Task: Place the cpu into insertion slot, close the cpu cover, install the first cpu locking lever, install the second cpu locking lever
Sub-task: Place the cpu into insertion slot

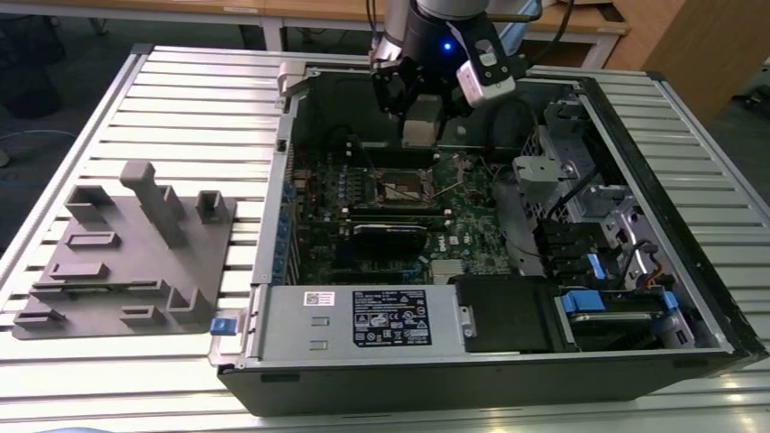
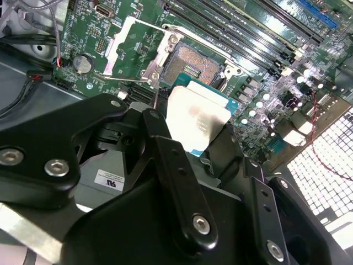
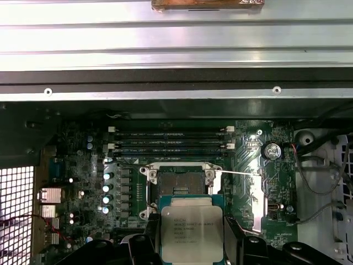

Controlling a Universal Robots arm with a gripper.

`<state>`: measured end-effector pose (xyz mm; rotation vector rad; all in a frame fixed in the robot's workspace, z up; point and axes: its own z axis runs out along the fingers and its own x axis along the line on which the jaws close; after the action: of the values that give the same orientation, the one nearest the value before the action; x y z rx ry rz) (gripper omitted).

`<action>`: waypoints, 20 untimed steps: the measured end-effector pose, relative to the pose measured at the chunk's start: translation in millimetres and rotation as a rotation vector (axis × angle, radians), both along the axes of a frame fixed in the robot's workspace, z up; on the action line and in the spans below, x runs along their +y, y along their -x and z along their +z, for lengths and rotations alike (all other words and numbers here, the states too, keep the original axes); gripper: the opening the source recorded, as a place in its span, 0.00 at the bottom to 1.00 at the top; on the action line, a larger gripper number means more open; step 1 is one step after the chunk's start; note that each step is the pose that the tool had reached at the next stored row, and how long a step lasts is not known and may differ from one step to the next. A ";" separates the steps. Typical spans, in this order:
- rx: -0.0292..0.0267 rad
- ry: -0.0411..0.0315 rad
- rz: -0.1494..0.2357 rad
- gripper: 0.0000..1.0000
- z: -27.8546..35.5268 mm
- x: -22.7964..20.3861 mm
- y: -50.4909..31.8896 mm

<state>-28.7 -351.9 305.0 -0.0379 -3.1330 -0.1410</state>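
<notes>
My gripper (image 1: 420,126) hangs inside the open computer case, above the far part of the green motherboard (image 1: 470,225). It is shut on the cpu (image 3: 191,232), a flat square chip with a silvery top, gripped by two opposite edges between the black fingers (image 3: 144,245). The cpu (image 2: 197,118) is held above the board, just short of the insertion slot (image 3: 181,185), whose dark centre lies uncovered. The slot shows again in the second wrist view (image 2: 190,63) and in the exterior view (image 1: 401,189). The cpu cover (image 3: 249,201) is swung open to one side of the slot and lies over the board (image 2: 129,52).
Long black memory slots (image 3: 171,141) run just beyond the socket. A black card (image 1: 388,236) stands nearer the front. The power supply (image 1: 361,316) and drive cage (image 1: 601,234) crowd the case. A grey fixture plate (image 1: 132,253) sits on the slatted table at the exterior view's left.
</notes>
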 end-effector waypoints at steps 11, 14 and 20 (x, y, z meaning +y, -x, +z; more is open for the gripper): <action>0.0001 0.0002 0.000 0.54 -3.9 0.0 0.0; -0.0001 -0.0003 0.000 0.54 -4.6 0.0 0.0; 0.0001 0.0003 0.000 0.54 -6.9 0.0 0.0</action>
<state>-28.8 -352.0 298.2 -0.0379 -3.1329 -0.1406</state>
